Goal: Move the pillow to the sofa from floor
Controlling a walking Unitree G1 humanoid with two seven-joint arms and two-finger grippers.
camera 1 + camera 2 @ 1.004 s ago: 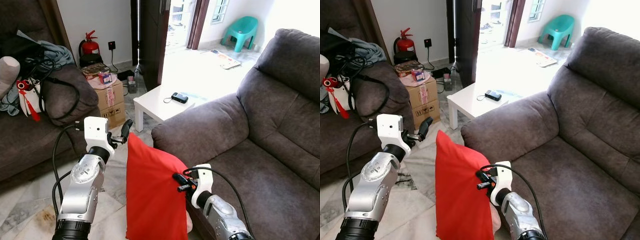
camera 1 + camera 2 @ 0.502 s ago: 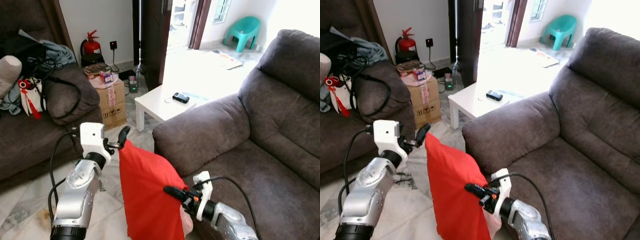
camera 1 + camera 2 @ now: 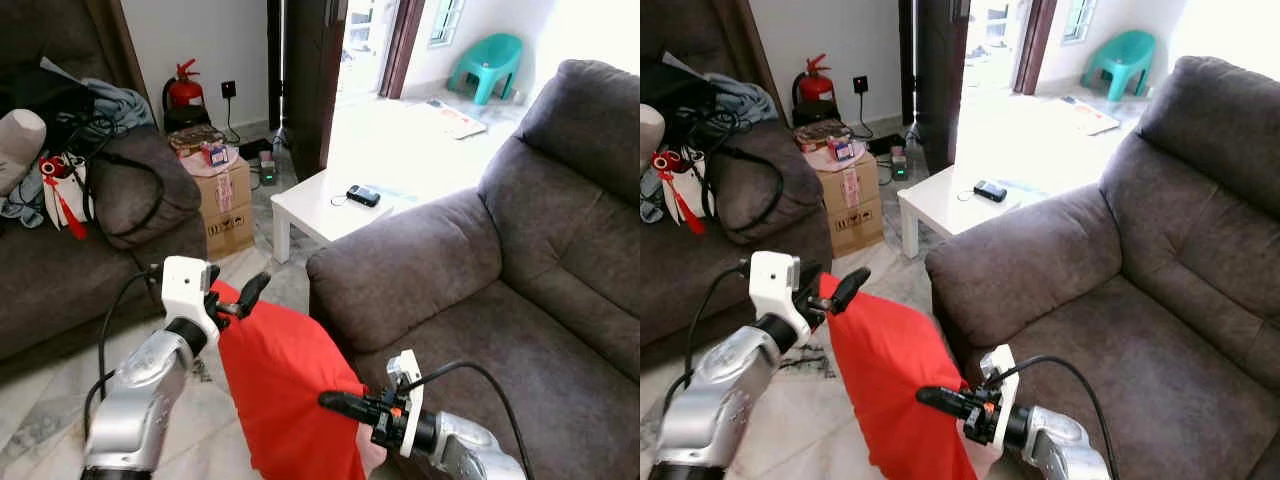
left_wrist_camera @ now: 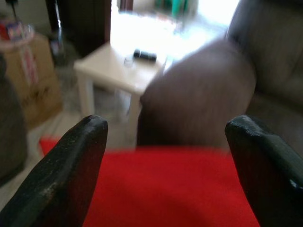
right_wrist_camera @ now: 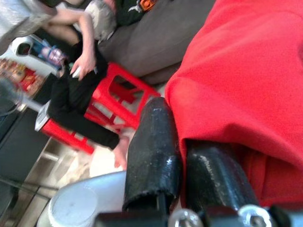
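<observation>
Two grippers: both are at the one red pillow point(image 3: 285, 385), which hangs clear of the floor, near and just left of the sofa armrest.
Left gripper point(image 3: 232, 302): at the pillow's upper far corner; its fingers point(image 4: 61, 172) are spread wide, with red fabric lying between them, but it is open and does not hold the pillow.
Right gripper point(image 3: 338, 402): at the pillow's right edge, low and near; its two fingers point(image 5: 151, 149) are pressed close with a fold of red cloth pinched at them.
Why held so: the right grip alone keeps the soft pillow hanging, likely so it can clear the armrest on the way over.
Pillow position: tilted, top corner leaning left, lower part out of view at the near edge.
Sofa point(image 3: 520, 300): one grey sofa on the right, seat bare, its rounded armrest beside the pillow.
Other sofa point(image 3: 90, 260): one on the left, piled with bags and clothes.
Table point(image 3: 325, 210): one small white table, far of the armrest, with one dark object on it.
Cardboard box point(image 3: 222, 195): one, left of the table.
Person point(image 5: 83, 80): one, seated on a red stool in the right wrist view.
Step in hand: judged as carrying, with placement not yet done.
</observation>
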